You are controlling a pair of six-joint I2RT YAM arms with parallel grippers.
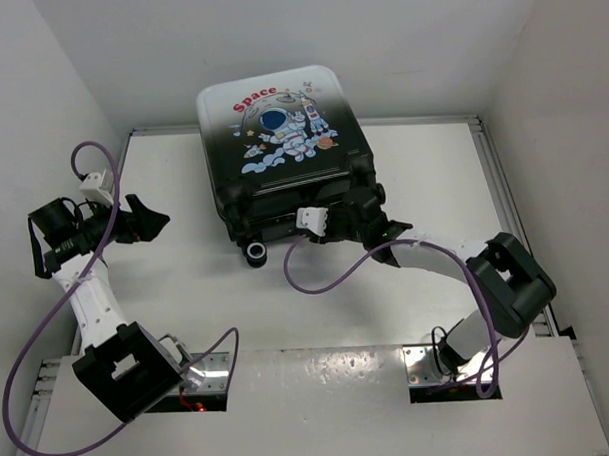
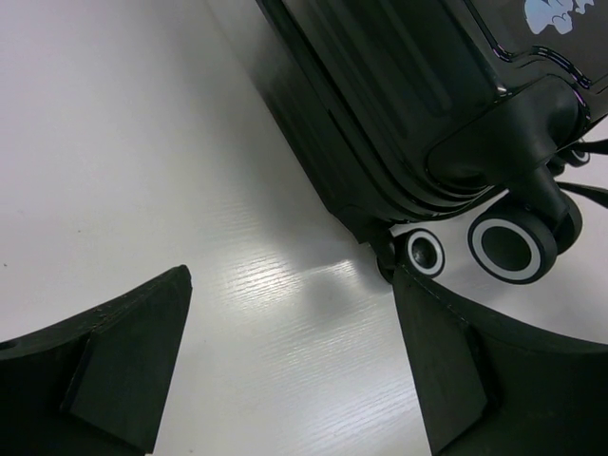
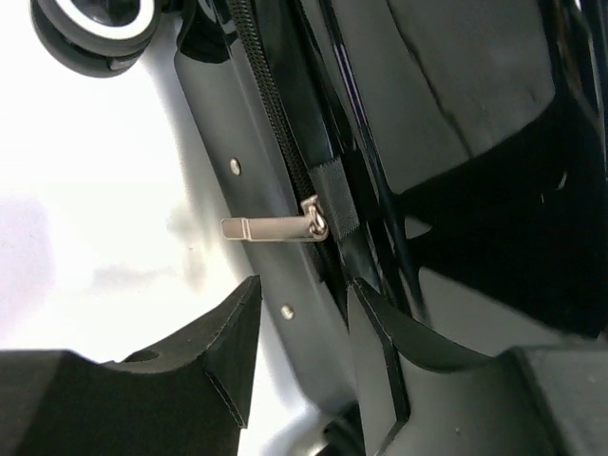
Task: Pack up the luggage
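Note:
The luggage (image 1: 281, 139) lies flat and closed at the back middle of the table, astronaut and red "Space" print up, a black wheel (image 1: 256, 254) at its near edge. My right gripper (image 1: 369, 211) is at that near edge. In the right wrist view it (image 3: 304, 332) is open, its jaws standing either side of the shell's rim, just below the silver zipper pull (image 3: 274, 229) and holding nothing. My left gripper (image 1: 149, 221) is open and empty over bare table left of the luggage. In the left wrist view it (image 2: 294, 351) faces the black shell (image 2: 399, 95) and two wheels (image 2: 513, 245).
White walls close in the table (image 1: 187, 292) at the back and on both sides. Purple cables loop from both arms, one (image 1: 326, 277) hanging over the table just in front of the luggage. Metal base plates (image 1: 444, 368) lie at the near edge.

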